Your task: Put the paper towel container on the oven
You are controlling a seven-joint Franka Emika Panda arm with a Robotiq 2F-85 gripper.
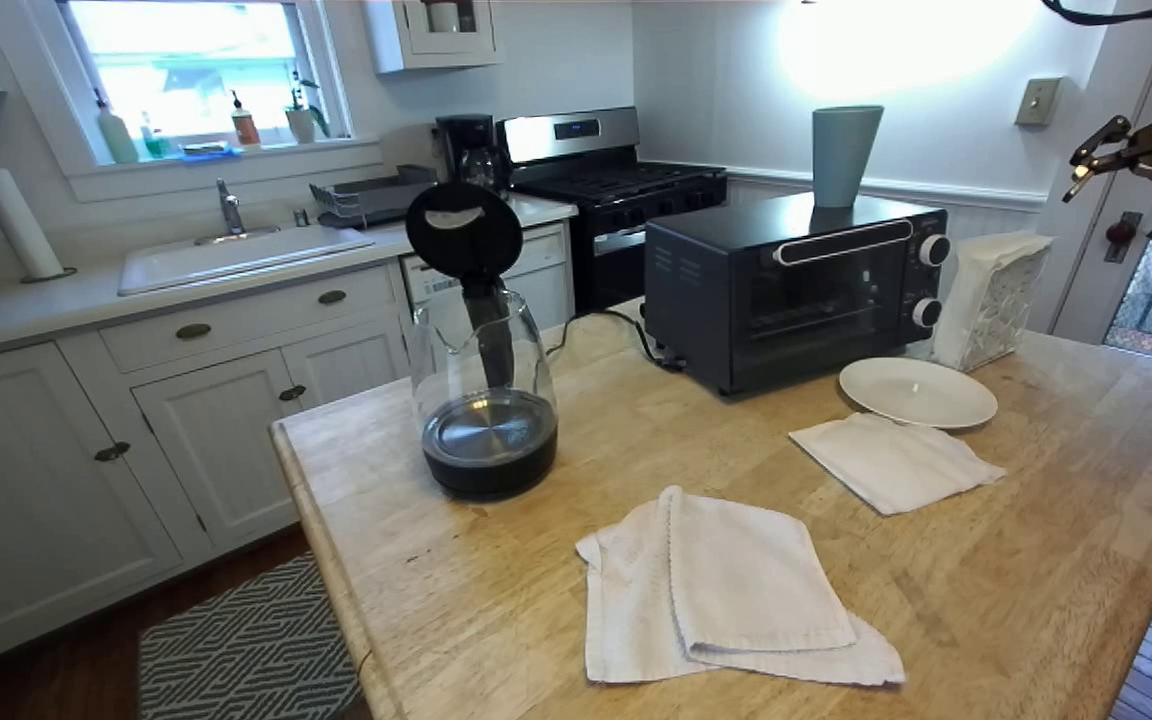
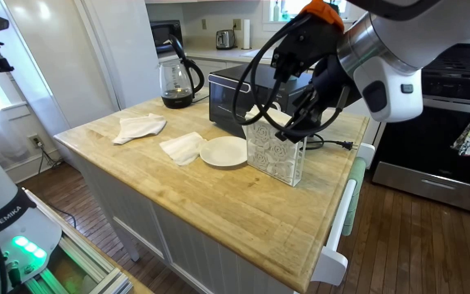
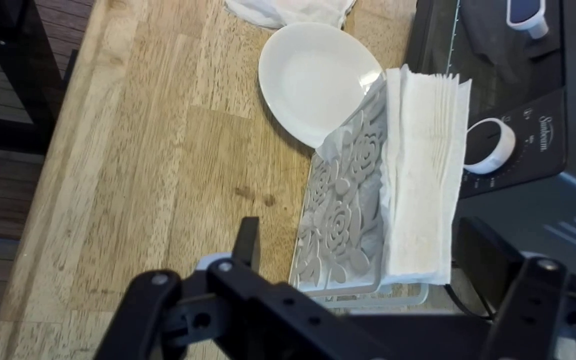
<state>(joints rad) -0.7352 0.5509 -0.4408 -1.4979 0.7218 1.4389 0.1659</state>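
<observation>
One off-white, upright, boxy paper towel container (image 1: pixel 991 300) stands on the pale wooden worktop (image 1: pixel 1086 460) in an exterior view, just beside the right end of the black, glass-doored toaster oven (image 1: pixel 786 290). On the oven sits an upright, tapered grey-green cup (image 1: pixel 844 158). Nearer lie a round white plate (image 1: pixel 916 393), a flat folded white cloth (image 1: pixel 886 462) and a loosely folded white cloth (image 1: pixel 726 590); a clear glass kettle (image 1: pixel 491 440) with a black base has its lid raised. The black metal pincer (image 1: pixel 1114 212) hangs in the air at the right edge, its jaws spread.

In an exterior view, the white robot arm (image 2: pixel 418 36) with a steel collar extends over the worktop, and the pincer, its jaws hard to make out, covers part of the container's upper edge. The face below is cut in a rose pattern. A black power plug (image 2: pixel 346 145) lies on the worktop near its edge.

In the wrist view, the pincer's two black fingers (image 3: pixel 247 245) stand well apart, released, with the container seen between them. Its folded white paper towels (image 3: pixel 420 175) are just beside a white oven knob (image 3: pixel 502 150).
</observation>
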